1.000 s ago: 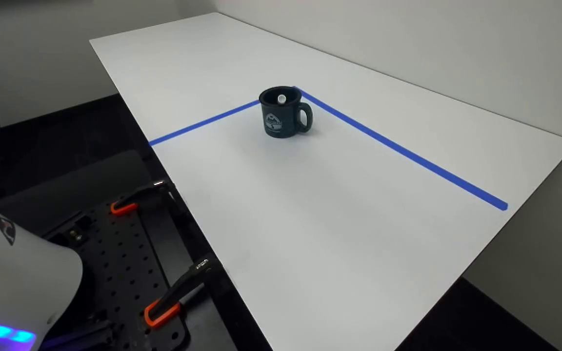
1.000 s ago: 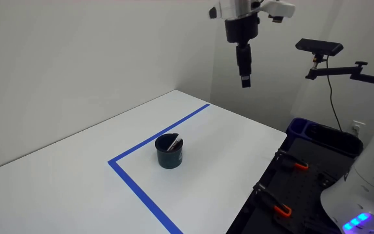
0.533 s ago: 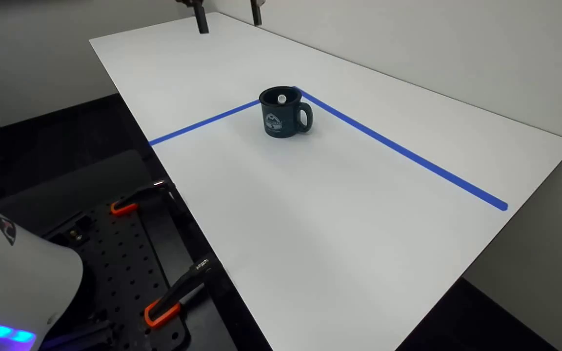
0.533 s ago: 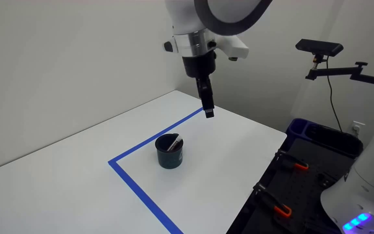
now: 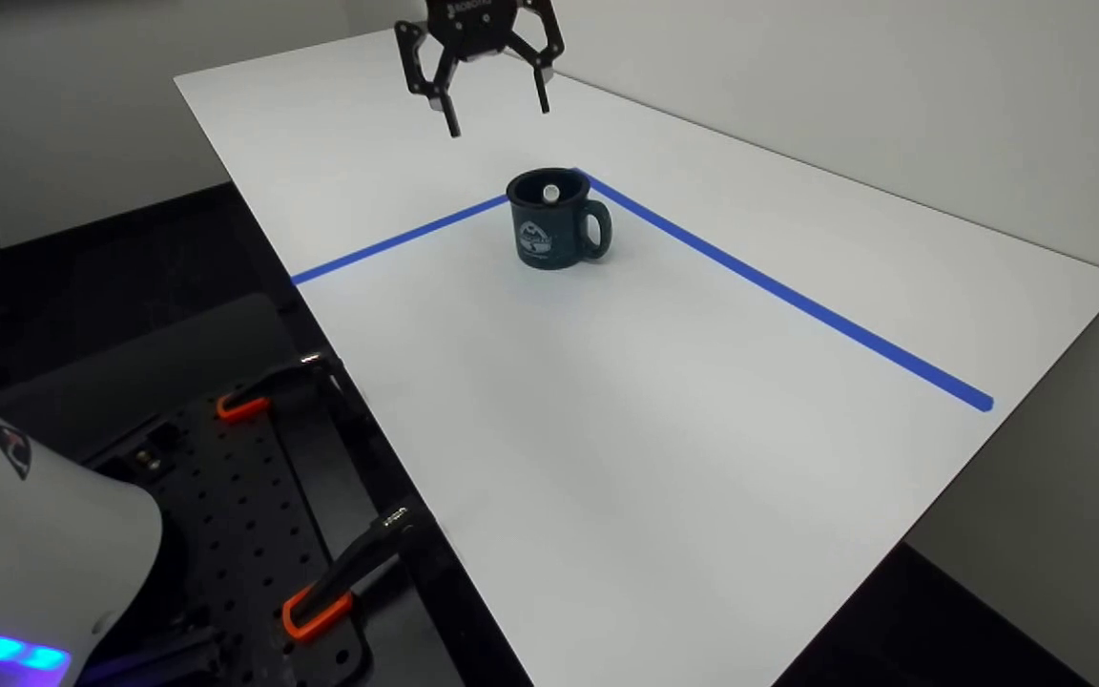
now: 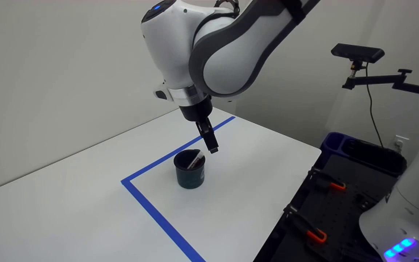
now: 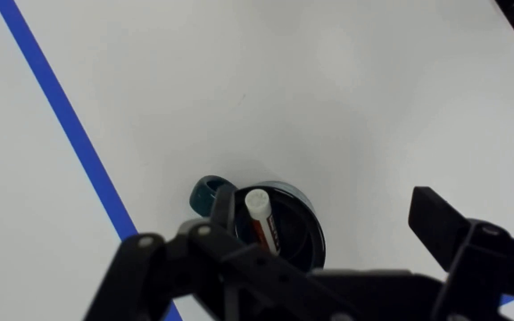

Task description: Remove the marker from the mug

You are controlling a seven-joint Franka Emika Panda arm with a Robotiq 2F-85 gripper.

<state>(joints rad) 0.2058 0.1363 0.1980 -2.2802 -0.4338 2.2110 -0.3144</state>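
Observation:
The dark mug point(image 5: 561, 243) stands upright on the white table, with its handle and pale logo showing in an exterior view. It also shows in an exterior view point(image 6: 190, 179) and in the wrist view point(image 7: 299, 227). The marker point(image 7: 263, 223) leans inside the mug with its white end up near the rim. Its white end shows in an exterior view point(image 5: 550, 195) and its upper part in an exterior view point(image 6: 196, 159); its lower end is hidden. My gripper point(image 5: 500, 122) is open and empty above the mug. In the wrist view, one finger of the gripper point(image 7: 324, 200) overlaps the mug's handle side.
Blue tape lines point(image 5: 788, 296) meet in a corner near the mug on the white table point(image 5: 654, 458). A wall point(image 6: 86, 65) runs along one table edge. Clamps with orange ends point(image 5: 316, 615) grip the table edge by the robot base point(image 5: 34, 534). A camera on a stand point(image 6: 358, 53) is beyond.
The arm has come down and across toward the mug, bringing the open gripper into view above it. The mug and the marker have not moved.

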